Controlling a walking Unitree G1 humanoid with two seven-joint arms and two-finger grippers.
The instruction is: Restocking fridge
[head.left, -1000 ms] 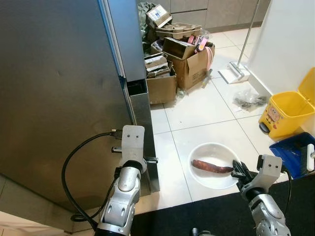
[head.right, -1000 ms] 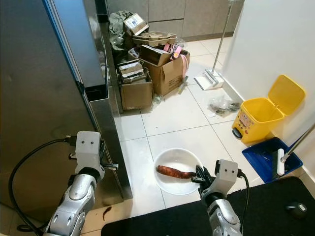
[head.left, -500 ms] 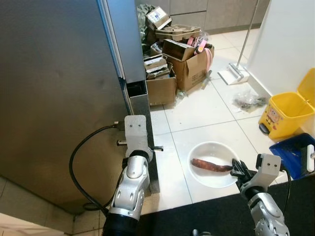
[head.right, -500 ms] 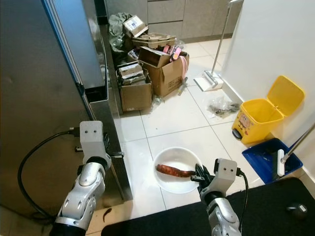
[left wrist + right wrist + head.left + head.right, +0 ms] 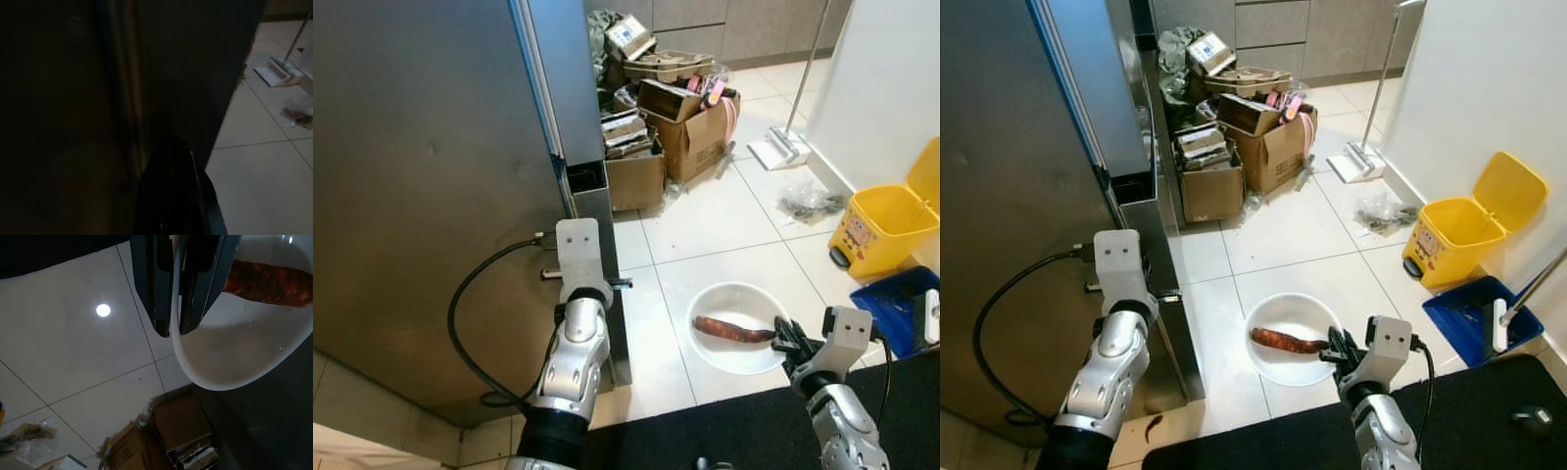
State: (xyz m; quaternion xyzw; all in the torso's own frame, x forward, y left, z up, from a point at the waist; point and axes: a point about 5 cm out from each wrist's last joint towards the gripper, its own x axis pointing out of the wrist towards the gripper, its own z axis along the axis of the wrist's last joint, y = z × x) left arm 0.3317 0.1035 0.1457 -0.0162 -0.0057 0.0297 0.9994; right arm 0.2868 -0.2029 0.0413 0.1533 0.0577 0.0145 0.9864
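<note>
White floor tiles (image 5: 705, 215) carry nothing of the task; the sweet potato (image 5: 732, 330) lies in a white bowl (image 5: 724, 357) beside the fridge (image 5: 431, 196), right hand (image 5: 790, 343) pinched on its rim; left hand (image 5: 619, 284) meets the fridge door's edge, its grip unclear; likely next: pull that door open.
</note>
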